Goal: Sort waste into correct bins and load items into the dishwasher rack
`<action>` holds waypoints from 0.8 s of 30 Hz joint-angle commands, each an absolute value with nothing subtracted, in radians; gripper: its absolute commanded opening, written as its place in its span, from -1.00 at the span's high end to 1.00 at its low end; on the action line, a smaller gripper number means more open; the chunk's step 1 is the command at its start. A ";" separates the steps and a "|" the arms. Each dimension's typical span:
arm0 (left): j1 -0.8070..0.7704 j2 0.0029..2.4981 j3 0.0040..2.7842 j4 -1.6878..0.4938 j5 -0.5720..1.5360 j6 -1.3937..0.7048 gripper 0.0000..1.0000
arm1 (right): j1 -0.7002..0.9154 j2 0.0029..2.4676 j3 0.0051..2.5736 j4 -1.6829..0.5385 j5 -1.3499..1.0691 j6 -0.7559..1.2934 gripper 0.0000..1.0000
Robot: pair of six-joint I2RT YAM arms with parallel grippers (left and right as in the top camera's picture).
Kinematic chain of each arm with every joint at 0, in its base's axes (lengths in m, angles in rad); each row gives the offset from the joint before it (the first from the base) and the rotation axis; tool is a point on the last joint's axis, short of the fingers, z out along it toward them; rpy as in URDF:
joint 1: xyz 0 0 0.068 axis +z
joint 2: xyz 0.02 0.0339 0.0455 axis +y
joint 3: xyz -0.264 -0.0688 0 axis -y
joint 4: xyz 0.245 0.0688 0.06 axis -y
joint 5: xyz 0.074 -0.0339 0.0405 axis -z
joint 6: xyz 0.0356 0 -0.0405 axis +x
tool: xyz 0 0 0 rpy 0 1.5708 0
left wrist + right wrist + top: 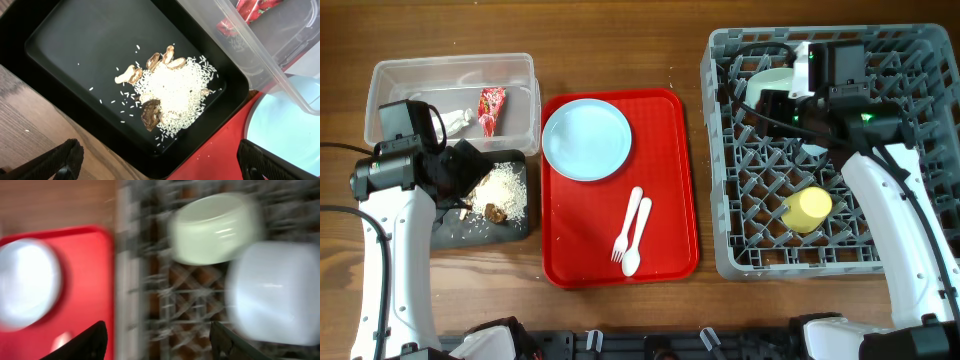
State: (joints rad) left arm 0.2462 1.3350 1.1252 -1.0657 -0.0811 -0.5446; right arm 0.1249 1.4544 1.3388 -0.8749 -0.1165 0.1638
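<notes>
The clear tub [520, 70] holds the red wrapper [492, 108] and the white tissue [455, 120]. The black tray [455, 232] holds the beige food scraps [503, 190], also seen in the left wrist view [170, 95]. My left gripper [160, 165] is open and empty over the tray's near corner. The light blue plate [587, 139], white fork [626, 228] and spoon [638, 238] lie on the red tray. The grey rack [920, 80] holds the yellow cup [807, 209], pale green bowl [215, 227] and light blue bowl [275, 290]. My right gripper [157, 345] is open over the rack's left edge.
The red serving tray [665, 180] lies between the bins and the rack. The right wrist view is motion-blurred. Bare wooden table shows along the far edge and the near left.
</notes>
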 commanded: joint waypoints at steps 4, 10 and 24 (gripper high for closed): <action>0.251 1.322 1.128 -1.063 -0.079 -0.558 -1.00 | 0.312 1.506 1.346 -0.918 -0.316 0.179 -0.33; 0.251 1.322 1.128 -1.063 -0.079 -0.558 -1.00 | 0.478 1.597 1.348 -0.970 -0.059 0.390 -0.10; 0.251 1.322 1.128 -1.063 -0.079 -0.558 -1.00 | 0.041 1.725 1.348 -0.973 0.089 0.235 0.56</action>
